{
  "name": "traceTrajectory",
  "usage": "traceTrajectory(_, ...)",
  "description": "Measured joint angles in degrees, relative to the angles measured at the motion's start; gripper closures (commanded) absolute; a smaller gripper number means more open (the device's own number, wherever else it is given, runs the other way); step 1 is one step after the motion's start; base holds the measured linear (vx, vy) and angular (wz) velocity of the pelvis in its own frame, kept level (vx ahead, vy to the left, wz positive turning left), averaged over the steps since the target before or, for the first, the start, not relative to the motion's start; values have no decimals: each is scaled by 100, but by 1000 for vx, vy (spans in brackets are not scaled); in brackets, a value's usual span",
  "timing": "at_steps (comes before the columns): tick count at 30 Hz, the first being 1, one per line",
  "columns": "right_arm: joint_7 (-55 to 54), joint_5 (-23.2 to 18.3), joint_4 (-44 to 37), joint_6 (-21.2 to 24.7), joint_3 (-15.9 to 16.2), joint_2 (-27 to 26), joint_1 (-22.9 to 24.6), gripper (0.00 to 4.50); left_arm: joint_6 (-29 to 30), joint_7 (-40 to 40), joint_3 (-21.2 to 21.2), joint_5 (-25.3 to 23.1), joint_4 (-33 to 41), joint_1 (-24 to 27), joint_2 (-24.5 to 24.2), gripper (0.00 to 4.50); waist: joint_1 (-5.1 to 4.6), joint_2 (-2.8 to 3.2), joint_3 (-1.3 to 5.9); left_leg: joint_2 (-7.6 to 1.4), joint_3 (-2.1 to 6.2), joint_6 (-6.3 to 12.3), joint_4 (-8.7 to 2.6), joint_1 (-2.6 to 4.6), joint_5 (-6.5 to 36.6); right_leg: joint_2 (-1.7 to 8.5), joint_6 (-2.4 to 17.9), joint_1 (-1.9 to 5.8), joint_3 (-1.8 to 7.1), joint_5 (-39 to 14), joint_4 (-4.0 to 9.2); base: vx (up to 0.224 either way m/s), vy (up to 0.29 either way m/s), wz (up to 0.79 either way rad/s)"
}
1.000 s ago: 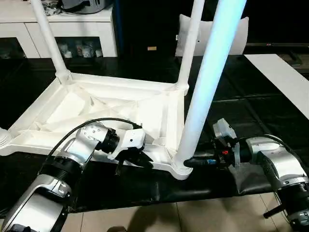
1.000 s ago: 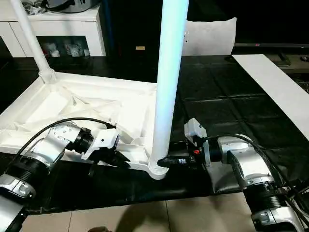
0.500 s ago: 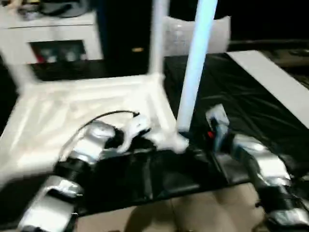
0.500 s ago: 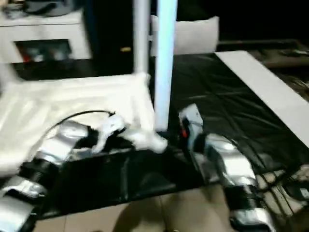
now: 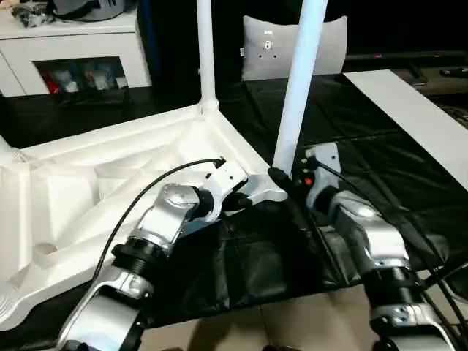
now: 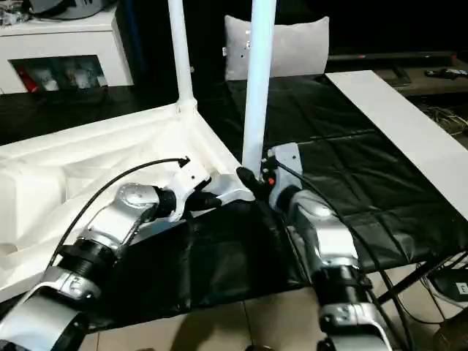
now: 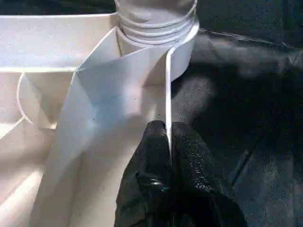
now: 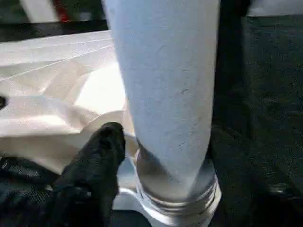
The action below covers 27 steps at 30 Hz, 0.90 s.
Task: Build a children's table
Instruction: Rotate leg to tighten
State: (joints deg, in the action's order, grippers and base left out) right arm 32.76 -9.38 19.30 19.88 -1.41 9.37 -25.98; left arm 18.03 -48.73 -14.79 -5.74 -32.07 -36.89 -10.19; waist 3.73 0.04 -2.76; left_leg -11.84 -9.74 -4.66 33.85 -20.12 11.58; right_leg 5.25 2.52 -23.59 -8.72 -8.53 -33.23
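White plastic was what we looked down on: the tabletop (image 5: 110,183) lay upside down, ribbed underside up, on a counter (image 5: 380,168) covered in black sheeting. Three tube legs stood upright in its corner sockets, one out of view at the left, the far leg (image 5: 205,51) at the back corner and the near leg (image 5: 296,88) at the corner closest to our arms.

Our left pincer (image 7: 166,142) was closed tight on the thin raised rim of the tabletop just beside the near socket (image 7: 158,35), one black finger (image 7: 151,156) on each side of the rim wall.

Our right pincer (image 5: 281,179) sat at the foot of the near leg. From its wrist we saw one black finger (image 8: 102,156) beside the leg where it entered the socket; we could not tell whether that pincer gripped the leg or stood open around it.

Behind the counter stood a white cabinet (image 5: 73,44) and a grey cushion (image 5: 292,44), and a white board (image 5: 417,117) lay along the right side.
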Motion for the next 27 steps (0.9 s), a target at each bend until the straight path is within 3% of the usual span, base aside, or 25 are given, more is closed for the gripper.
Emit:
traceTrajectory(6, 1236, -69, -130, -393, 317, 807, 234, 68, -535, -845, -157, 158, 43, 123, -465, 450, 82, 2, -2, 0, -1, 0, 6, 0, -1, -1, -22, -1, 2, -12, 0, 0, 0, 0)
traceTrajectory(12, 2606, -230, -306, -745, 565, 1428, 501, 68, -1393, -2115, -443, 321, 136, 320, -996, 450, 287, 4, -3, -3, 0, -4, 14, 11, 0, 0, -24, 19, 2, -13, -1, 0, 0, 0)
traceTrajectory(17, 3551, -405, -336, -903, 781, 1834, 562, 68, -1697, -2641, -572, 374, 114, 317, -1161, 450, 345, 4, -3, -3, -1, -24, 50, 12, 19, 3, -15, 24, 15, -6, -2, 0, 0, 0)
traceTrajectory(27, 4667, -677, -210, -698, 1104, 2030, 557, 142, -1793, -3666, -703, 601, -33, 245, -1482, 450, 390, 3, -3, -8, 0, -26, 52, 13, 19, 2, -29, 45, 9, -10, -11, 0, 0, 0)
